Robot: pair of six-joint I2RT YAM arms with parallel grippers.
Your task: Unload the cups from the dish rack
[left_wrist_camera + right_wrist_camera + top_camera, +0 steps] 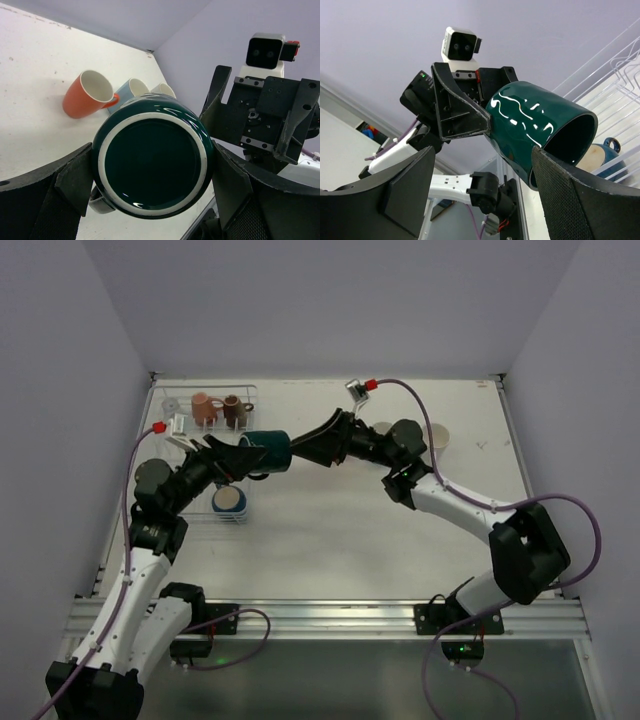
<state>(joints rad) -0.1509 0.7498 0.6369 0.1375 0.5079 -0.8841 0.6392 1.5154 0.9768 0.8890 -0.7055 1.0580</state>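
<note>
My left gripper (248,454) is shut on the dark green mug (266,451) and holds it on its side in the air, right of the dish rack (190,445). In the left wrist view the mug's base (152,162) fills the space between my fingers (74,182). My right gripper (298,450) is open at the mug's mouth end. In the right wrist view the mug (540,125) hangs above my spread fingers (577,200), its rim next to the right one. A salmon pink mug (205,408), a dark brown mug (233,410), a clear glass (170,404) and a navy mug (230,503) sit in the rack.
An orange mug (87,95), a light blue mug (131,89) and a white mug (162,90) lie or stand on the table to the right, partly hidden under the right arm in the top view (440,437). Rack wires (620,90) and the navy mug (605,150) lie beyond the green mug.
</note>
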